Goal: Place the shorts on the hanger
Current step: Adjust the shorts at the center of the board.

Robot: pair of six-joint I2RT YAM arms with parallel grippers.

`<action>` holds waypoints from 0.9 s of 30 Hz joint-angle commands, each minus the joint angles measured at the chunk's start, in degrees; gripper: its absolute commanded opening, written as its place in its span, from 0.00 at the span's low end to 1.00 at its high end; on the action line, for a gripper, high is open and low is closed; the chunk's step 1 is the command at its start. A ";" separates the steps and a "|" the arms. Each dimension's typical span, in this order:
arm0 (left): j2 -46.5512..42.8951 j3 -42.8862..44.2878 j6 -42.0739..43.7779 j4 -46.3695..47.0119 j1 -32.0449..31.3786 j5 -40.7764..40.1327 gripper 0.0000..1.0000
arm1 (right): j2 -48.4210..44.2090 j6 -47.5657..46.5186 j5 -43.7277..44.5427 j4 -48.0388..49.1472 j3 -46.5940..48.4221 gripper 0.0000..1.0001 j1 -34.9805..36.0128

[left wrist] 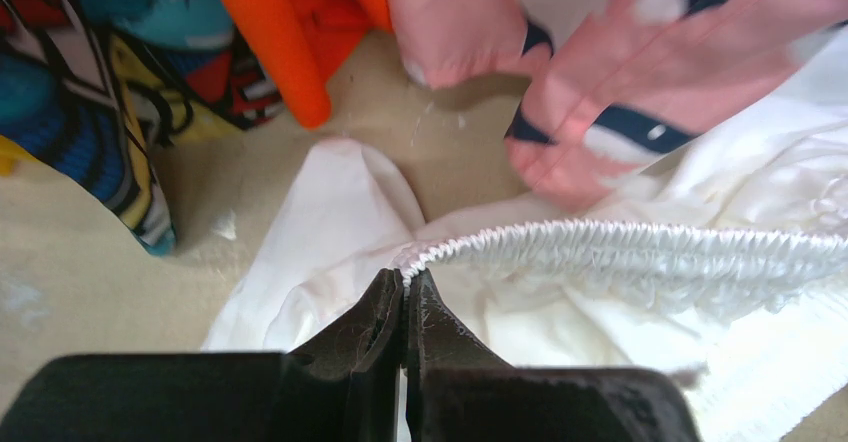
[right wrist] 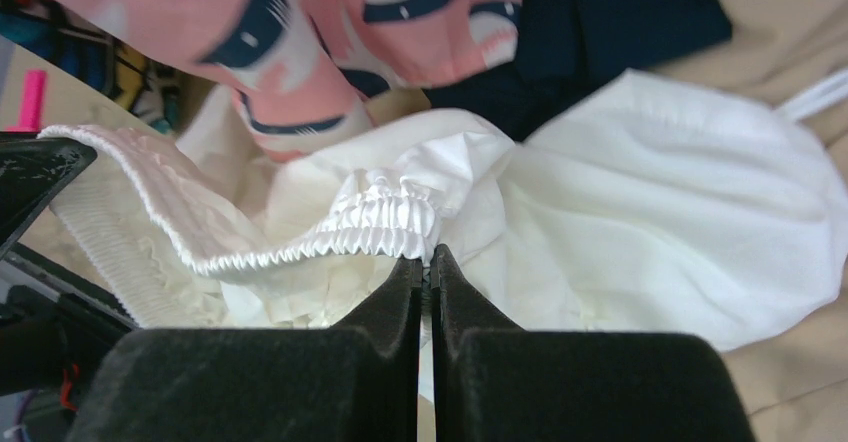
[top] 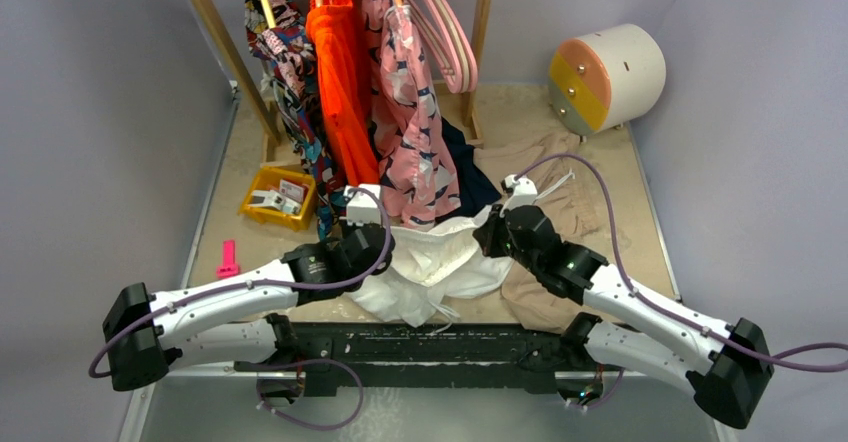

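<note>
The white shorts [top: 432, 264] lie bunched on the table between my two arms, the gathered waistband [left wrist: 640, 247] stretched from one gripper to the other. My left gripper [top: 376, 226] is shut on the waistband's left end [left wrist: 406, 274]. My right gripper [top: 494, 230] is shut on the waistband's other end [right wrist: 425, 260], and the shorts' loose fabric [right wrist: 660, 222] spreads to its right. The pink hanger [top: 448, 34] hangs on the wooden rack at the back, well above and behind both grippers.
On the rack hang a multicoloured garment [top: 290, 72], an orange one [top: 342, 82] and a pink patterned one [top: 412, 132] just behind the shorts. A tan garment [top: 565, 202] lies to the right. There is a yellow bin [top: 280, 197], a pink clip [top: 229, 258] and a round drawer unit [top: 606, 77].
</note>
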 commanded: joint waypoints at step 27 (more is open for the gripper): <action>-2.84 -10.04 -13.51 6.01 0.43 5.69 0.34 | -3.93 1.02 -8.96 2.58 0.97 0.54 -0.16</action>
